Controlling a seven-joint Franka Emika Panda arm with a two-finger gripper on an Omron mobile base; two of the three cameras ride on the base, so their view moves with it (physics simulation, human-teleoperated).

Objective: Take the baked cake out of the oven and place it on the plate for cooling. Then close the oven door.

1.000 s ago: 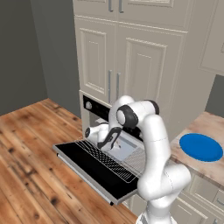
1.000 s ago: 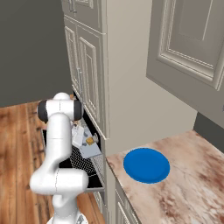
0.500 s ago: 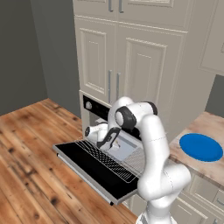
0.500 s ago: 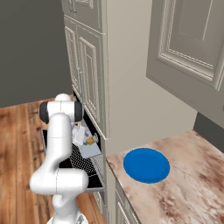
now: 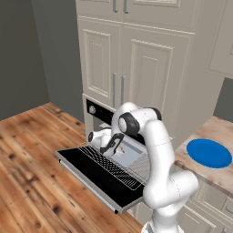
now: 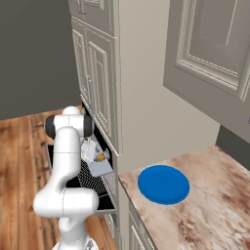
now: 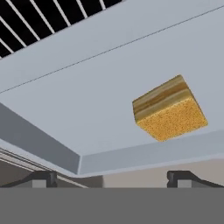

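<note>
Even, diffuse light fills the rendered kitchen, bright on the cream cabinets [image 5: 136, 68] and dimmer on the grey wall [image 5: 27, 54], with no glare. Both base views look soft and slightly blurred. The hand view is sharper, its grey tray [image 7: 87, 87] flatly lit with faint shading.

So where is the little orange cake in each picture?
Left base view: I cannot pick it out; the arm is in front of the tray.
Right base view: the baked cake is a tiny orange speck left of center, on the grey tray.
Hand view: right of center, on the tray.
Shared landmark: the grey tray.
</note>
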